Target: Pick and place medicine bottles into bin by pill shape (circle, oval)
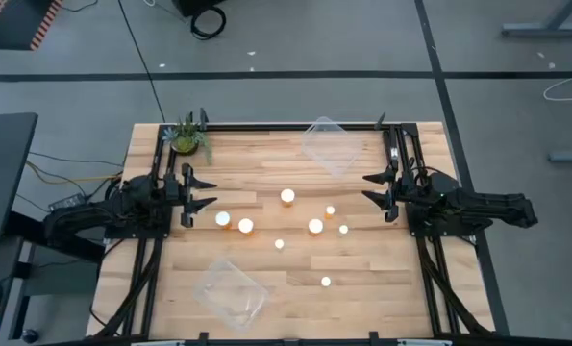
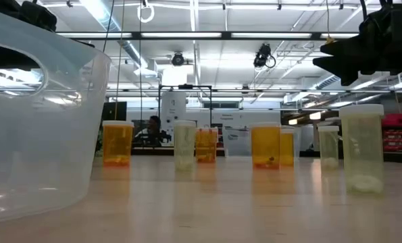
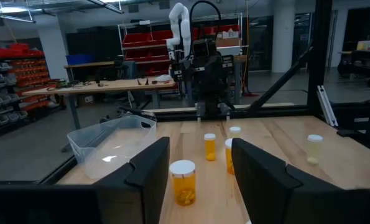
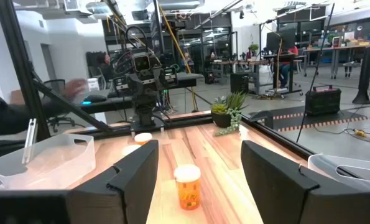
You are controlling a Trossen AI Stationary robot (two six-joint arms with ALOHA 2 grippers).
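Observation:
Eight small bottles with white caps stand upright on the wooden table, spread around its middle, among them a bottle, a close pair, another bottle and one nearest the front. In the low view some bodies are orange and some pale. My left gripper is open and empty at the table's left side. An orange bottle stands ahead of its fingers, apart from them. My right gripper is open and empty at the right side, facing another orange bottle.
A clear plastic bin sits at the far middle and another at the near left, large in the low view. A small green potted plant stands at the far left corner. A black frame runs along the table's edges.

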